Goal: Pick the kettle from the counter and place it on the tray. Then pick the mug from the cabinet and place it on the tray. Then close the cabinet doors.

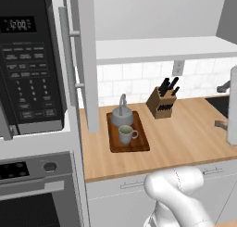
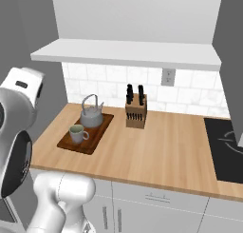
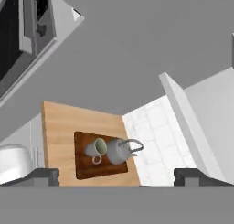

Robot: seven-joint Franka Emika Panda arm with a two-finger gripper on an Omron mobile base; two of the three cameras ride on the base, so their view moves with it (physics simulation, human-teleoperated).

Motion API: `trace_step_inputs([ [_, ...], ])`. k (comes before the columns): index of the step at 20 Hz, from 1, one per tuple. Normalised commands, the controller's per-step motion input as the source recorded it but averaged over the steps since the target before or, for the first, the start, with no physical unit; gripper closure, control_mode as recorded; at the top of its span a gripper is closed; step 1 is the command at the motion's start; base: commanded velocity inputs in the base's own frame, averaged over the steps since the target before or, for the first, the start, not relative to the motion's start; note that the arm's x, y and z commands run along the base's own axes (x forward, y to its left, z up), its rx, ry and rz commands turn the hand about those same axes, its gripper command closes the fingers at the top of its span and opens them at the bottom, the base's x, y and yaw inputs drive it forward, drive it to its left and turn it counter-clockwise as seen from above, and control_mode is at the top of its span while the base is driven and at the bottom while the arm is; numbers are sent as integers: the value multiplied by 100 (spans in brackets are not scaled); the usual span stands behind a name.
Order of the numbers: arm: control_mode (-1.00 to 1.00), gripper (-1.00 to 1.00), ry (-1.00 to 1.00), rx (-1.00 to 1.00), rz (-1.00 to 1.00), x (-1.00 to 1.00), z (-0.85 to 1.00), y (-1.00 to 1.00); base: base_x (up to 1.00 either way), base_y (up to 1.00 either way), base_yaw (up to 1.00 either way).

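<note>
Left base view looks over a light wood counter (image 1: 185, 133) in a rendered kitchen. A dark brown tray (image 1: 128, 133) lies on it, toward the left end. On the tray the grey kettle (image 1: 122, 114) stands at the back, its tall arched handle upright, and the greyish-green mug (image 1: 126, 135) stands just in front of it, loop handle turned to the right. Both are upright and sit close together. A wooden knife block (image 1: 162, 101) with black handles stands on the counter to the right of the tray, near the white tiled wall. Above, the cabinet (image 1: 162, 47) shows its pale shelf, and one grey cabinet door (image 1: 88, 59) hangs open, edge-on, with a silver bar handle, in front of the tray's left side. A black microwave (image 1: 28, 64) and an oven (image 1: 37, 189) beneath it fill the column on the left.

In the right base view, a second grey door panel (image 2: 230, 61) stands open at the right edge, and a dark cooktop (image 2: 225, 149) is set into the counter below it.

The hand view looks down from high above onto the tray, mug and kettle. The gripper (image 3: 117, 177) is empty, its two dark fingertips (image 3: 43, 176) spread wide apart at the bottom corners, well clear of everything on the tray.
</note>
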Motion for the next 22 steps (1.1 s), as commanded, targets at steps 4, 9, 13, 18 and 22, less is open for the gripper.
trace_step_inputs([
  [4, -100, -100, 0, 0, -36, -13, 22, -67, 0, 0, 0],
  [9, -100, -100, 2, -4, -20, -5, 10, -83, 0, 0, 0],
  [13, -100, -100, 12, -11, -18, 0, 5, -86, 0, 0, 0],
  [18, -100, -100, 13, -24, -24, 5, -4, -75, 0, 0, 0],
  [22, -100, -100, 1, -31, -25, 9, -5, -69, 0, 0, 0],
])
